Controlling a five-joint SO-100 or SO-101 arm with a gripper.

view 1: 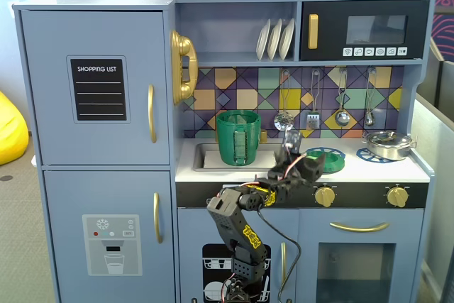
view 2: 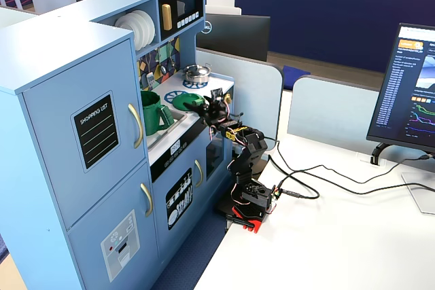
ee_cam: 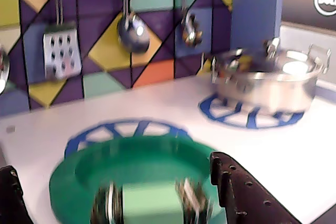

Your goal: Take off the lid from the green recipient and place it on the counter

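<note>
The dark green lid [ee_cam: 131,166] lies flat on the white counter [ee_cam: 294,145], over the left blue burner ring; its light-green knob [ee_cam: 149,203] is at the bottom of the wrist view. My gripper [ee_cam: 113,167] is open, with one dark finger on each side of the lid, neither touching the knob. In both fixed views the lid [view 1: 324,160] [view 2: 187,102] sits just past the gripper [view 1: 301,163] [view 2: 207,104]. The tall green recipient [view 1: 238,137] [view 2: 153,113] stands uncovered in the sink to the left.
A small steel pan [view 1: 389,145] [ee_cam: 268,80] sits on the right burner ring. Utensils hang on the tiled back wall [ee_cam: 131,30]. The grey sink [view 1: 206,155] is left of the lid. The arm's base stands on the desk before the cabinet [view 2: 248,198].
</note>
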